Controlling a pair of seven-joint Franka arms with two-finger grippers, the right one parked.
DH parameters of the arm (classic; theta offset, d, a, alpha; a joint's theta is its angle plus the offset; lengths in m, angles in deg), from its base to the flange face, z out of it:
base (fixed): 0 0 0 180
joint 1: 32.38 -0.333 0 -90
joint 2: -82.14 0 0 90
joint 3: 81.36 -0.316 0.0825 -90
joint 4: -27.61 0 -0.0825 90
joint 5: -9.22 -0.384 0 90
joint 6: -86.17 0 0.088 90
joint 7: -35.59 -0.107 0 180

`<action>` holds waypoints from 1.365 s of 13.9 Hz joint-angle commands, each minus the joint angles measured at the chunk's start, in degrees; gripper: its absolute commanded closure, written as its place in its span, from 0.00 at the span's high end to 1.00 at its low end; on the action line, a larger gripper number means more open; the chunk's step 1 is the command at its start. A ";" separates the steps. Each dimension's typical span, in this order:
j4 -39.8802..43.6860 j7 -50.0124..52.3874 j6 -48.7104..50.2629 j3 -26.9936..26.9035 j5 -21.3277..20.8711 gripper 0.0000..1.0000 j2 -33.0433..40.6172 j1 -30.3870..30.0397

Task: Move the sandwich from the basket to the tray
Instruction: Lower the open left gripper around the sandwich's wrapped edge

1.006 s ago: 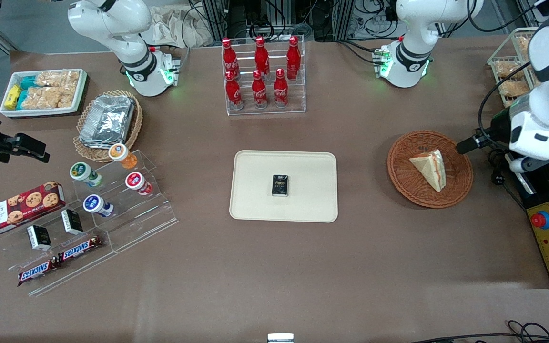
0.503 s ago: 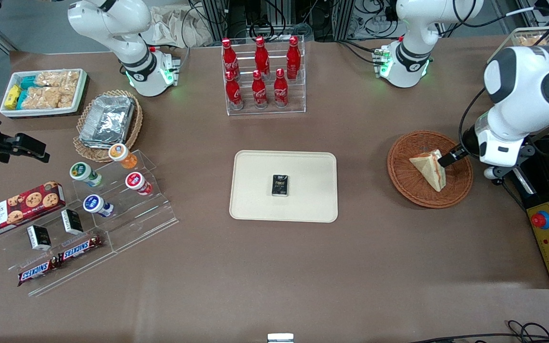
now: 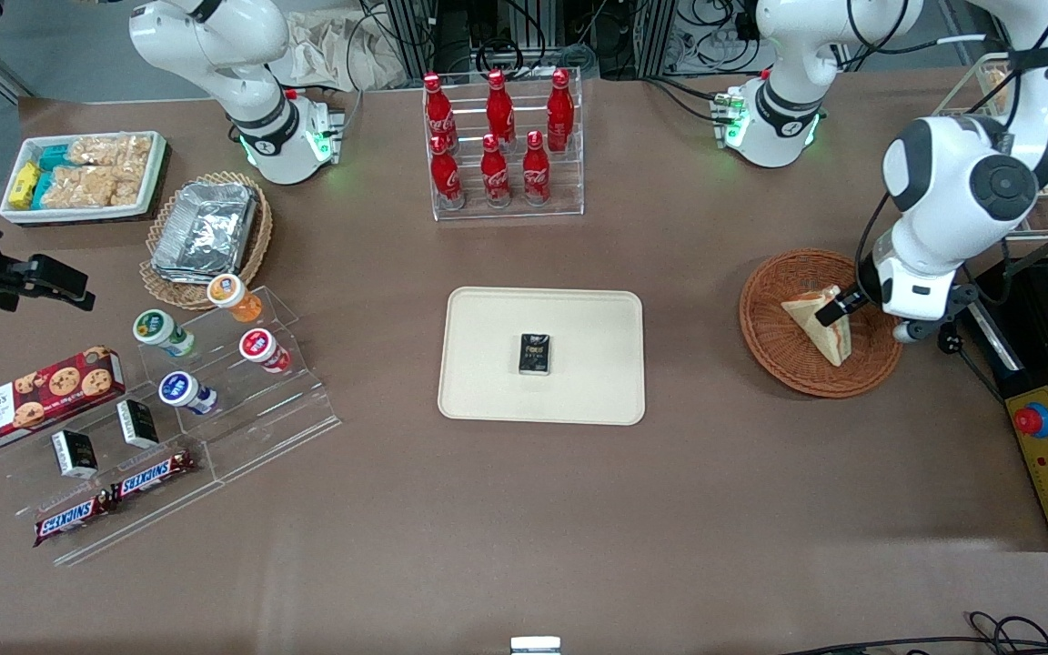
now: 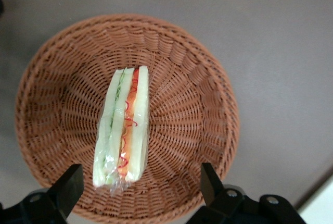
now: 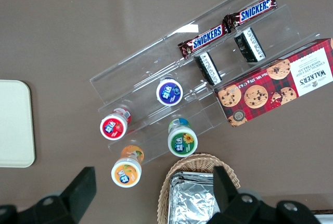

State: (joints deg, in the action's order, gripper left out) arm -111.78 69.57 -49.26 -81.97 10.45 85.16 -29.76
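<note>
White sandwich (image 4: pixel 122 125) below tool (image 4: pixel 139 190) fingers

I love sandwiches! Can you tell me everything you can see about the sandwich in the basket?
The sandwich is a triangular wedge of white bread, wrapped in clear film. Along its cut edge run red-orange and green stripes of filling. It stands on edge near the middle of the round reddish-brown woven basket, touching only the wicker. The pincer hangs open just above it, not gripping it yet.

Rough woven wicker basket (image 4: pixel 192 104), glossy clear film over sandwich (image 4: pixel 124 125), matt tablecloth (image 3: pixel 524 509).
</note>
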 commanded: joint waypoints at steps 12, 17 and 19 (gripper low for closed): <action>-6.34 1.27 -15.65 -0.35 -2.63 1.00 -8.47 0.19; -5.98 1.27 -15.74 -0.26 -2.63 1.00 -9.96 0.28; -5.81 1.27 -15.74 -0.26 -2.63 0.99 -9.87 0.19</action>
State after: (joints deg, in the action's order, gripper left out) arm -117.32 69.56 -62.75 -82.18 9.06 76.29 -29.77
